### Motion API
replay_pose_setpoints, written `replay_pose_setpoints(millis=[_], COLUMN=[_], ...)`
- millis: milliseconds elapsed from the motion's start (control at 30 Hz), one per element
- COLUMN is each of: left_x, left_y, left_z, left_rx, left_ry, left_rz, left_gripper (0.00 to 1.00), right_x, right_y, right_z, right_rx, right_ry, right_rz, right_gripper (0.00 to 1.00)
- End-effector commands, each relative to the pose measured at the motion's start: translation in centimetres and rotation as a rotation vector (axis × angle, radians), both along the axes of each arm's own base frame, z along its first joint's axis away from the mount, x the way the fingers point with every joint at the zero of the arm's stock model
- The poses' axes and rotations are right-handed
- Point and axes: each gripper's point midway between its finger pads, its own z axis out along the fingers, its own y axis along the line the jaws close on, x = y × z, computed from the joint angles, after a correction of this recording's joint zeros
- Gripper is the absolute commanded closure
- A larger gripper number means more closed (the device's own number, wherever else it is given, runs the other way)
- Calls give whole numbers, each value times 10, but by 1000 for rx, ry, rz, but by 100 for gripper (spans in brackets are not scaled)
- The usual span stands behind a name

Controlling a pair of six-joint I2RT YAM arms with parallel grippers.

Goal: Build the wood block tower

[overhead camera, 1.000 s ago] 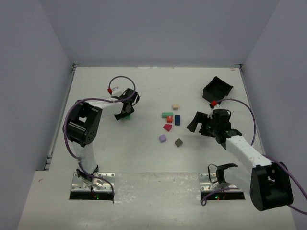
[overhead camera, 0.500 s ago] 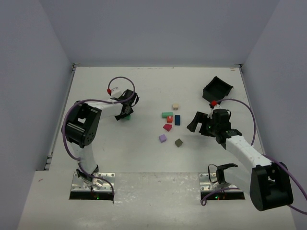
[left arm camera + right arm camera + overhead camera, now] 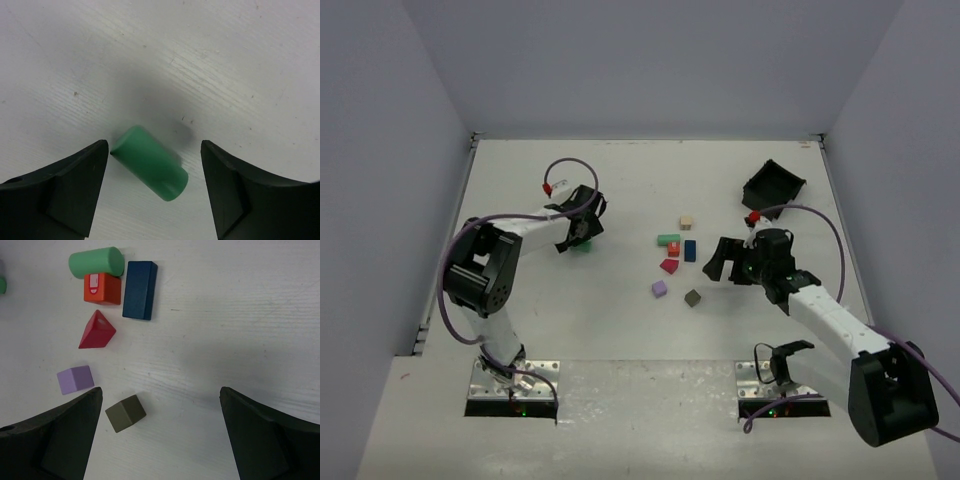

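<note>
The wood blocks lie loose on the white table, none stacked. In the top view I see a tan block [image 3: 686,223], a green cylinder [image 3: 668,240], an orange-red cube [image 3: 673,249], a blue block [image 3: 690,250], a red wedge [image 3: 669,266], a purple cube [image 3: 659,289] and an olive cube [image 3: 693,297]. My left gripper [image 3: 582,232] is open and low over a second green cylinder [image 3: 150,163], which lies between its jaws [image 3: 154,152]. My right gripper [image 3: 720,262] is open and empty, right of the group; the olive cube [image 3: 125,413] lies by its left finger [image 3: 65,435].
A square black bin [image 3: 773,185] sits tilted at the back right, behind my right arm. Grey walls close in the table on the left, back and right.
My left arm has shifted a little leftward while its gripper stays over the green cylinder. My right gripper has moved slightly left towards the blocks.
</note>
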Motion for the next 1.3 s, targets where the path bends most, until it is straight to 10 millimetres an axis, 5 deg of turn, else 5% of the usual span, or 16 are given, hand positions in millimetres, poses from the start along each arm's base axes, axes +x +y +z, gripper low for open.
replay_pose_setpoints(millis=[0,267,400,567,867,1133,1267], left_x=[9,0,-22,-66,-66,-65,-64], left_y=[-2,1,7,17,0,-5,-7], left_z=[46,96,78,31,9,-18,-16], left_rx=[-45,-79,-95,-138,-164,-143,-147], left_ry=[-116,-249,-215,-148,-147,-69,-74], left_rz=[-25,-58,-36,32,22,19,9], left_gripper=[22,0,0,1,18,63,67], right_x=[11,-7,-7,-3,-13,-19,-18], right_y=[21,74,89,103,132,135,134], right_z=[29,29,23,11,-9,-9,-8], right_rx=[-64,-277,-346,-358,-438,-423,-424], right_ry=[-142,-216,-195,-174,-146,-153,-158], right_rz=[126,365,373,374,478,479,475], right_gripper=[1,1,1,1,4,3,3])
